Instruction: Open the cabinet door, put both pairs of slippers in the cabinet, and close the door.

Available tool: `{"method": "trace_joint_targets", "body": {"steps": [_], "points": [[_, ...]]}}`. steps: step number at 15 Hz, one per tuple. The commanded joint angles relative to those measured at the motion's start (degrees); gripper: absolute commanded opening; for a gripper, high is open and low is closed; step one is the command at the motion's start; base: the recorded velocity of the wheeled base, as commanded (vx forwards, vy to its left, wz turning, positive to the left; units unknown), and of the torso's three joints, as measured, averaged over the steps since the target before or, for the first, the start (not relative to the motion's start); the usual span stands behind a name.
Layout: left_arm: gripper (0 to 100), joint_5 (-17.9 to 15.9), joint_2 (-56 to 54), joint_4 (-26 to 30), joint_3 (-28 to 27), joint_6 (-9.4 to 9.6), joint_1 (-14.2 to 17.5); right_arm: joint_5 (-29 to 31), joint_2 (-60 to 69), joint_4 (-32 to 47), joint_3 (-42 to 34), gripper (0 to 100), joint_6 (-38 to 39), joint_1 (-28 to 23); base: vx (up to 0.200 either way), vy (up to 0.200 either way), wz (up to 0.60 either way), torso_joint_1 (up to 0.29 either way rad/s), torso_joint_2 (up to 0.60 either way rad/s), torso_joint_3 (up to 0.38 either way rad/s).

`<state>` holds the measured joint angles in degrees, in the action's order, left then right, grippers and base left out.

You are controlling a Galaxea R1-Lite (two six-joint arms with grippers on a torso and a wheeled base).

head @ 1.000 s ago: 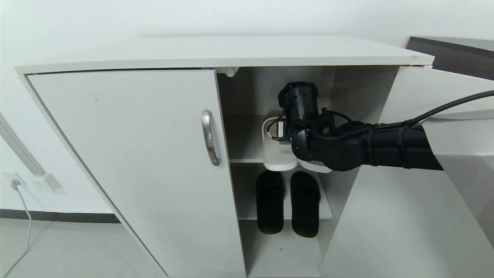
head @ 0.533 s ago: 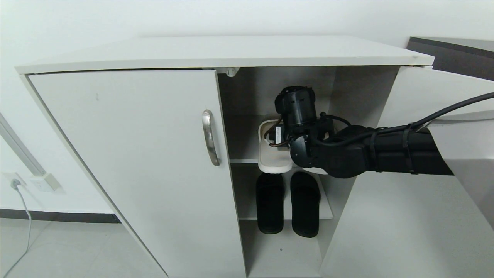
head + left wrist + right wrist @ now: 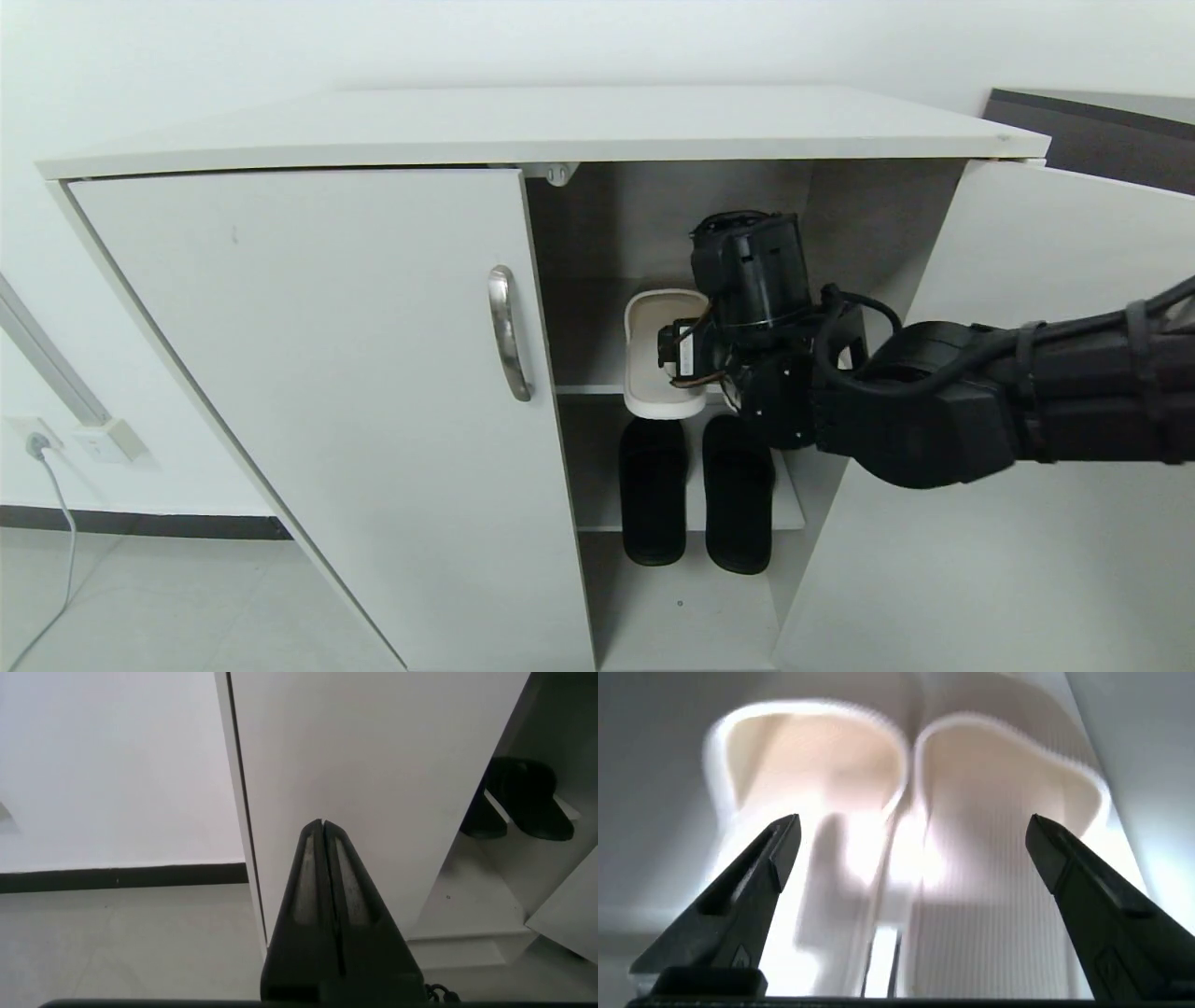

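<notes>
The white slippers [image 3: 653, 369] [image 3: 990, 812] lie side by side on the cabinet's upper shelf [image 3: 588, 378], heels jutting over its front edge. Below them the black slippers [image 3: 695, 490] [image 3: 523, 803] rest on the lower shelf [image 3: 789, 509]. My right arm [image 3: 896, 401] sticks into the open right half of the cabinet. Its gripper [image 3: 915, 877] is open just in front of the white pair, one finger on each side, holding nothing. My left gripper [image 3: 322, 826] is shut and empty, low in front of the closed left door [image 3: 308, 373].
The right door [image 3: 1027, 243] stands swung open beside my right arm. A metal handle [image 3: 505, 331] sits on the left door's inner edge. A wall socket with a cable [image 3: 37, 443] is at floor level on the left. The cabinet's bottom compartment [image 3: 681, 616] is bare.
The white slippers slid slightly left on the shelf, then stayed put. My right arm drew back a little toward me, still inside the cabinet. The black slippers did not move.
</notes>
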<state>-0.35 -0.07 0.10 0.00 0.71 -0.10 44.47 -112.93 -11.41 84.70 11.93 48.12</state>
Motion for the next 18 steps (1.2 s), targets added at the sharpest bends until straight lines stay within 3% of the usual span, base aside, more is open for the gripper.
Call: {"method": "trace_joint_targets", "body": {"steps": [1,5,8,11,12,18], "points": [[0,0.00,0.07,-0.01,0.00,0.00,0.01,-0.09,7.82,-2.39,-8.41,100,0.02,3.04,0.000,0.000,0.00,0.000,0.00,0.000],[0,0.00,0.07,-0.01,0.00,0.00,0.01,-2.37,15.99,-8.28,-22.21,100,0.19,7.17,0.000,0.000,0.00,0.000,0.00,0.000],[0,0.00,0.07,-0.01,0.00,0.00,0.01,-5.54,21.35,-17.07,-34.34,100,-0.42,9.01,0.000,0.000,0.00,0.000,0.00,0.000],[0,0.00,0.07,-0.01,0.00,0.00,0.01,-9.32,21.62,-18.38,-36.36,100,-0.42,9.45,0.000,0.000,0.00,0.000,0.00,0.000],[0,0.00,0.07,-0.01,0.00,0.00,0.01,-9.40,21.70,-19.18,-37.06,0,-0.51,10.07,0.000,0.000,0.00,0.000,0.00,0.000],[0,0.00,0.07,-0.01,0.00,0.00,0.01,-10.19,21.88,-21.90,-38.65,0,-1.30,10.59,0.000,0.000,0.00,0.000,0.00,0.000]]}}
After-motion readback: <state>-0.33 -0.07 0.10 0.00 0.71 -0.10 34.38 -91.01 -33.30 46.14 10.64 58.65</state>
